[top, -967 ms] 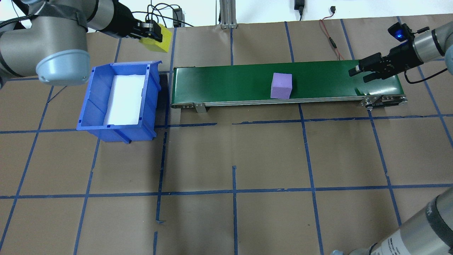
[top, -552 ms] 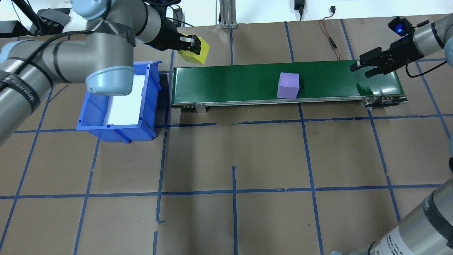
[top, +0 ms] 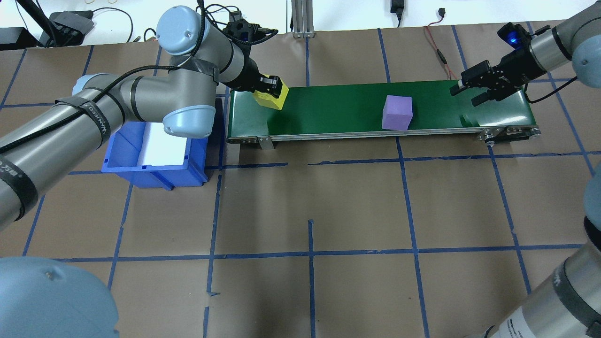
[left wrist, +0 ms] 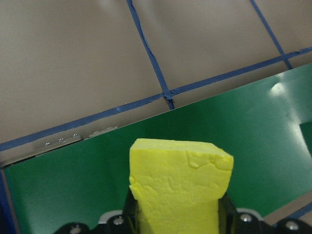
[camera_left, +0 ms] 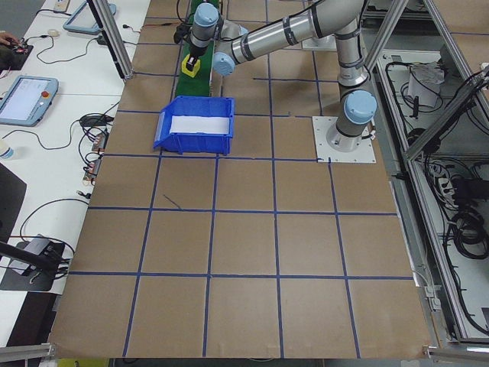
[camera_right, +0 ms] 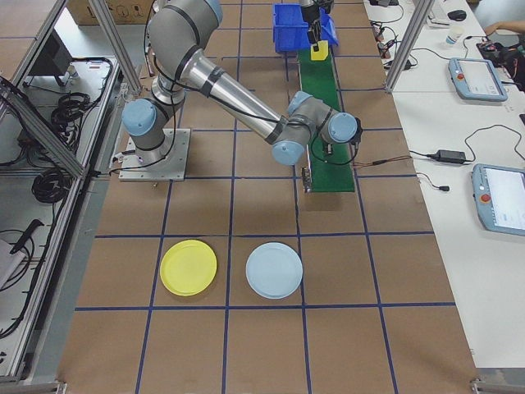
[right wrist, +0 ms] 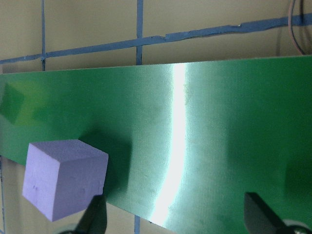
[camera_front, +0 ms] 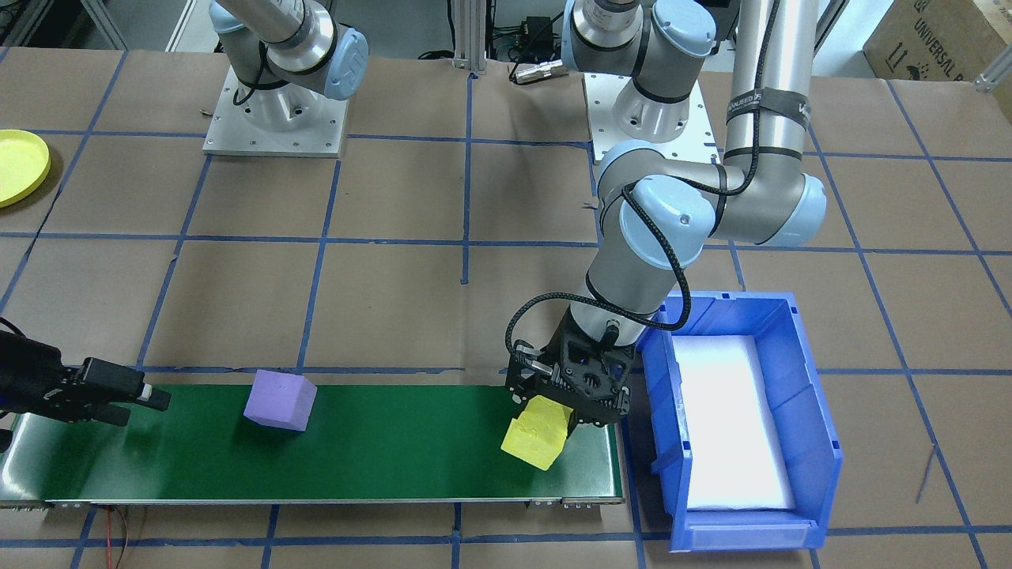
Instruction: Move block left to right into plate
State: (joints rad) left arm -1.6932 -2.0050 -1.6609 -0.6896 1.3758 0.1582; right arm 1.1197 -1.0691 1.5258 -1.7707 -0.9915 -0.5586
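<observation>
**Yellow block arrives over the belt's left end**

The yellow block (top: 271,96), carried from beyond the far side of the blue bin (top: 123,157) a second ago, now hangs tilted just above the left end of the green conveyor belt (top: 338,101), gripped in the left claw (top: 268,88). That suggests it is about to be set on the belt, the first leg of its trip rightward toward the plate (camera_right: 189,267), which lies on the surface well away from the belt beside a pale blue plate (camera_right: 274,270).

The purple block (top: 397,112) has ridden further right along the belt and now sits near the right claw (top: 469,91).

The left arm (top: 117,98) stretches across the bin, wrist bent down over the belt. The right arm reaches in from the far right, its claw spread open and low over the belt's right end, facing the oncoming purple block.
</observation>
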